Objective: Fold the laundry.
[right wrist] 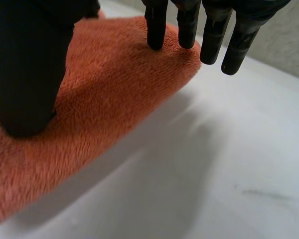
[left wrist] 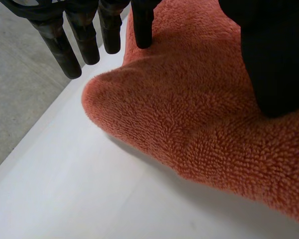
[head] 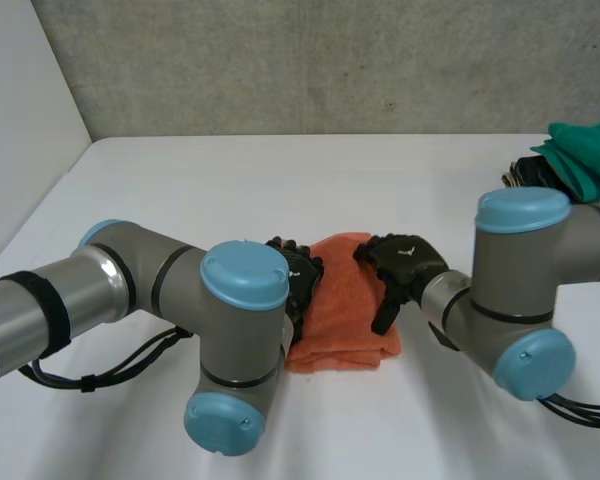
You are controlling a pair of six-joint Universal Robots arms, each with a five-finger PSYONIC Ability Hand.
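At the near middle of the white table (head: 280, 190), 1 orange towel (head: 342, 300) lies folded into a thick, roughly rectangular pad, flat on the surface. It sits between the 2 hands, with each hand on 1 side of it.

Left hand (head: 298, 283): on the towel's left edge, partly hidden in the head view behind the left arm (head: 160, 290). In the left wrist view its fingers (left wrist: 142, 30) run straight. The fingertip nearest the towel touches the pile close to a rounded corner, and the others hang just past that corner over bare table. Its thumb (left wrist: 276, 59) presses down on top of the towel further in. Nothing is curled round or pinched, so the hand lies open and bears on the cloth from above.

Right hand (head: 405, 262): on the towel's right edge, at the end of the right arm (head: 520, 290). In the right wrist view its fingers (right wrist: 157, 27) are likewise straight. Those nearest the towel touch its top by a rounded corner, and the rest stand beyond the edge above the table. Its thumb (right wrist: 25, 74) rests on top of the towel. No grasp is seen, and the hand is open on the cloth.

At the table's far right edge, well apart from the towel, a green cloth (head: 590, 155) lies heaped against a dark item (head: 525, 172) that cannot be identified.
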